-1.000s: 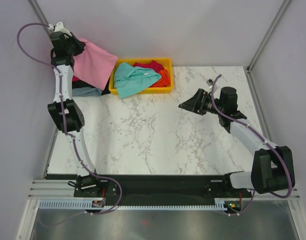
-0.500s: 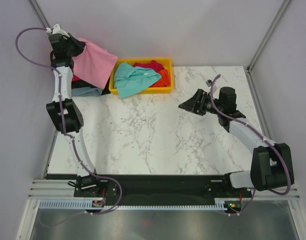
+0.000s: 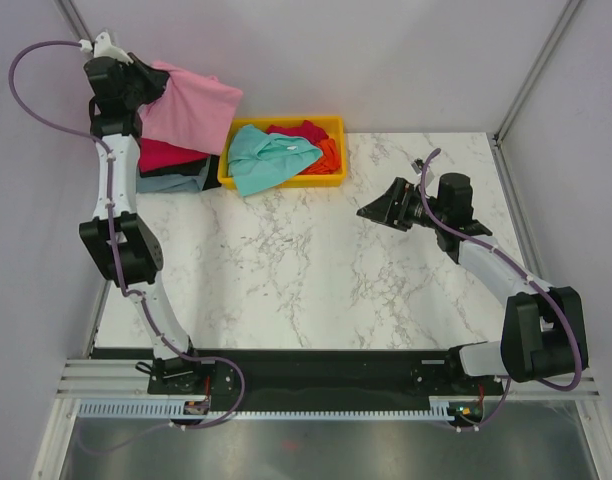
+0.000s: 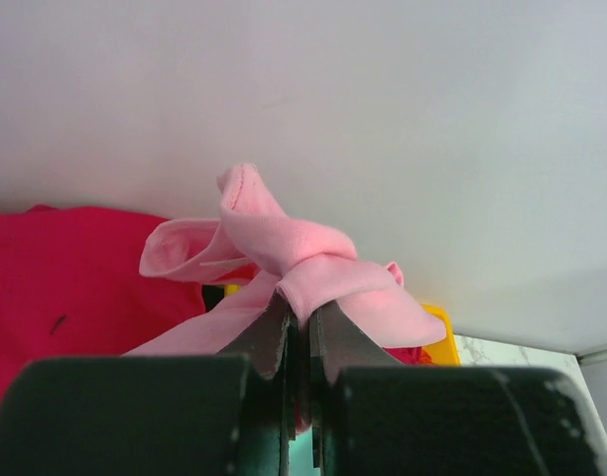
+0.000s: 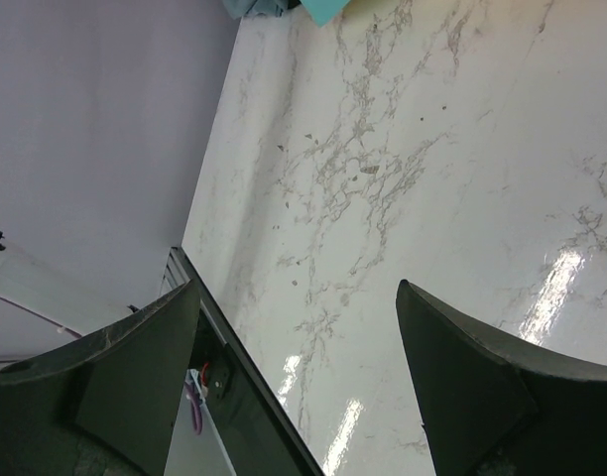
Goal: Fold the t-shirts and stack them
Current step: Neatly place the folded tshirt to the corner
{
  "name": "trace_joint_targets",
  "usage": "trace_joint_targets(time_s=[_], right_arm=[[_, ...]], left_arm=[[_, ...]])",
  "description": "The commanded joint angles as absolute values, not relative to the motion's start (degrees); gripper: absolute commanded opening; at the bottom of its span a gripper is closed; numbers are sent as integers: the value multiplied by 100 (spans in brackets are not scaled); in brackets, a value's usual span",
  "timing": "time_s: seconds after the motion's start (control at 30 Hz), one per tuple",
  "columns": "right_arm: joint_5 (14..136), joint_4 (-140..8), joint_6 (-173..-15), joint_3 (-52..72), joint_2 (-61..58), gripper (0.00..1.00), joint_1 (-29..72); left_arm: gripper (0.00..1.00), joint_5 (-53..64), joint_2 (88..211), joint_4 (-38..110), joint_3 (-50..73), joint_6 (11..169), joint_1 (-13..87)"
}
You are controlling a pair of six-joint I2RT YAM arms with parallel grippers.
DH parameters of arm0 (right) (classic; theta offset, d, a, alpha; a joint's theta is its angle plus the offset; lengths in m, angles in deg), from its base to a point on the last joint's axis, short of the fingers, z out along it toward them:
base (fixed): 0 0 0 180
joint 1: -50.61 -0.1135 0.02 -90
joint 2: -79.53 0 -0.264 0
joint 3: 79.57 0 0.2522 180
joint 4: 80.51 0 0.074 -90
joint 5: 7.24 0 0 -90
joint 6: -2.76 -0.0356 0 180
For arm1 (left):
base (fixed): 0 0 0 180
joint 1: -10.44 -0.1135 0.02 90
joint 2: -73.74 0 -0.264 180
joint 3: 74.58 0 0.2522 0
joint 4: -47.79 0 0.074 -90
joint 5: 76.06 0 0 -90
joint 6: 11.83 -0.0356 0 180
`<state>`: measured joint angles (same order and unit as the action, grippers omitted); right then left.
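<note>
1. The left gripper [image 3: 138, 84] is hanging high above the far-left corner of the table [image 3: 316, 270], with its arm reaching up along the left edge.
2. Its jaws are pressing together on a bunched fold of the pink tee [image 4: 302, 256] — the cloth is puckering into a knot-like twist just above the fingertips.
3. The pink tee is hanging from that grip, spreading out to the right of the gripper above a pile of tees at the far-left corner. Whether its lower edge is touching the pile cannot be told.
4. In that pile, the crimson tee [image 3: 168, 155] is lying on top and the grey-blue tee [image 3: 174, 183] is lying at the bottom, on the table.
5. The tray [image 3: 337, 124] is sitting at the far edge, just right of the pile.
6. The teal tee [image 3: 271, 157] is spilling over the tray's near-left rim onto the table. The red tee [image 3: 304, 130] and the orange tee [image 3: 330, 152] are lying crumpled inside, behind it and to its right.
7. The right gripper [image 3: 374, 212] is hovering over the right half of the table, pointing left, well apart from every tee.
8. Its fingers [image 5: 135, 367] are standing spread wide with nothing between them — only bare table is showing in the gap.
</note>
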<state>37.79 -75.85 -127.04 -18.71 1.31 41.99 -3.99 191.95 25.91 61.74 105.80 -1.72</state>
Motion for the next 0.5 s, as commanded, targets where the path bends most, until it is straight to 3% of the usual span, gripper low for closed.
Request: trace_joint_targets(time_s=[0.0, 0.47], right_arm=[[3803, -7659, -12539, -1623, 297, 88, 4191], [3838, -7615, -12495, -1641, 245, 89, 4191]], left_arm=[[2, -434, 18712, 3060, 6082, 10612, -81], [2, -293, 19449, 2639, 7109, 10383, -159]])
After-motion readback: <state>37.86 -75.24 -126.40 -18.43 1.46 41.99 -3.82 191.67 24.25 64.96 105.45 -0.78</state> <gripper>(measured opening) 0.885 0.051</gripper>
